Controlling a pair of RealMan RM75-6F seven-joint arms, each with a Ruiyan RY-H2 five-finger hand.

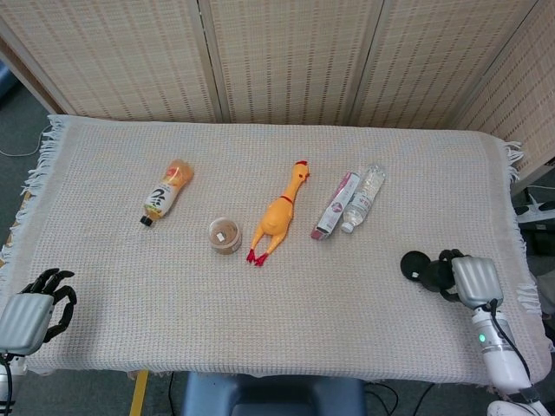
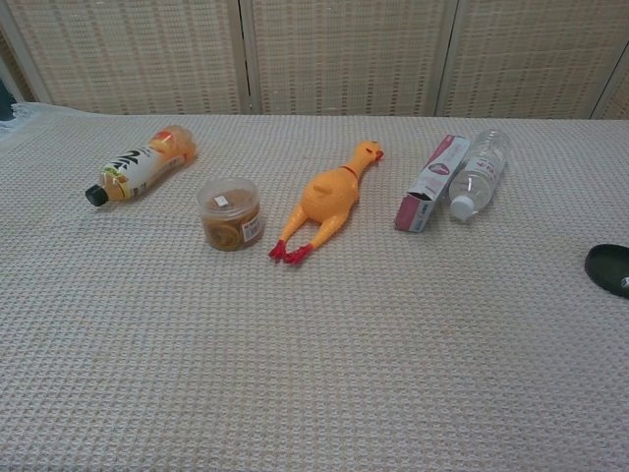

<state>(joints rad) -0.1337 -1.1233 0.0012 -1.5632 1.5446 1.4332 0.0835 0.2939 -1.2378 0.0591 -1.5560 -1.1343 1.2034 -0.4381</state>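
Observation:
My right hand (image 1: 466, 279) hovers at the table's near right, its dark fingers (image 1: 446, 274) just right of a flat black round object (image 1: 414, 263). That object lies uncovered on the cloth and shows at the right edge of the chest view (image 2: 610, 267). The hand seems to hold the object by its dark stem. My left hand (image 1: 30, 312) hangs off the table's near left corner with its fingers apart and empty. Neither hand shows in the chest view.
On the beige woven cloth (image 1: 286, 329) lie an orange drink bottle (image 1: 165, 192), a small clear jar (image 1: 225, 235), a yellow rubber chicken (image 1: 279, 214), a pink-and-white box (image 1: 336, 204) and a water bottle (image 1: 363, 198). A wicker screen (image 1: 286, 52) stands behind.

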